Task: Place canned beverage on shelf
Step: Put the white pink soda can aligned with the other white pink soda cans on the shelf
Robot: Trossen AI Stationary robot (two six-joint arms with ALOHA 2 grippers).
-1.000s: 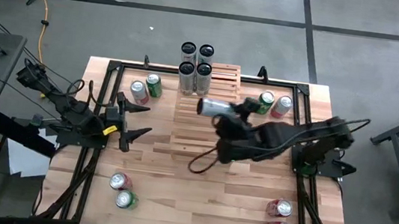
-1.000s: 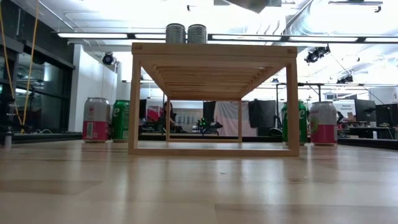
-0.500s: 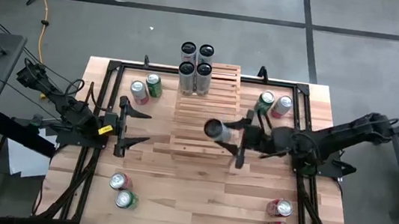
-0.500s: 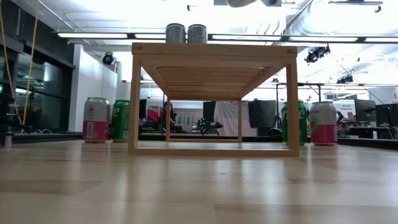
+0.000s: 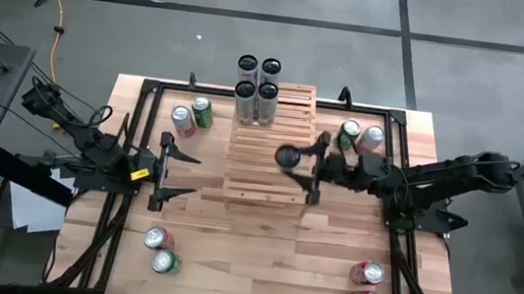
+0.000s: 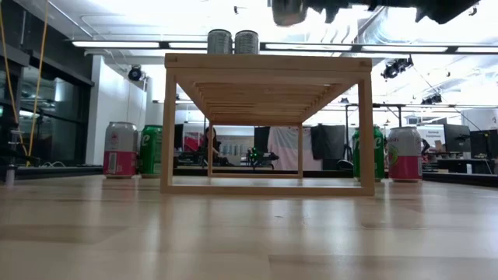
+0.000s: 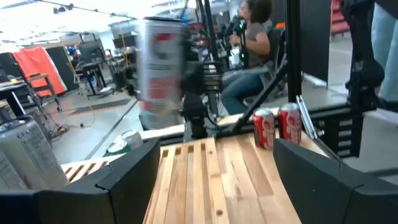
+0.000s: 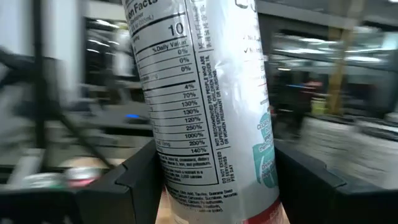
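Observation:
A tall silver can [image 5: 286, 156] with a red-and-white label [image 7: 160, 71] stands upright in the air over the pale slatted shelf [image 5: 263, 182], a little right of its middle. My right gripper [image 5: 302, 163] is shut on it, reaching in from the table's right. In the low view only the can's bottom [image 6: 288, 9] shows, above the shelf top [image 6: 264, 61]. Several silver cans [image 5: 258, 79] stand on the shelf's far end. My left gripper [image 5: 190, 174] waits open to the left of the shelf, pointing level at it. My right gripper pinches the can's round side wall [image 8: 205, 155] between its two fingers [image 8: 134, 183], on the can's lower half. The fingers come level from the table's right side and lie across the can. The can is upright and lifted clear above the shelf.
Pairs of red and green cans stand on the table at the far left [image 5: 190, 114], far right [image 5: 360, 135] and near left, and two red cans at the near right [image 5: 367, 288]. Black frame rails [image 5: 135, 133] run along both table sides. People sit in the room beyond.
My right gripper has stayed nearly in place while turning its wrist. The can, which lay on its side in the hold, has swung upright and now stands lower over the shelf. My left gripper has rolled a little in place.

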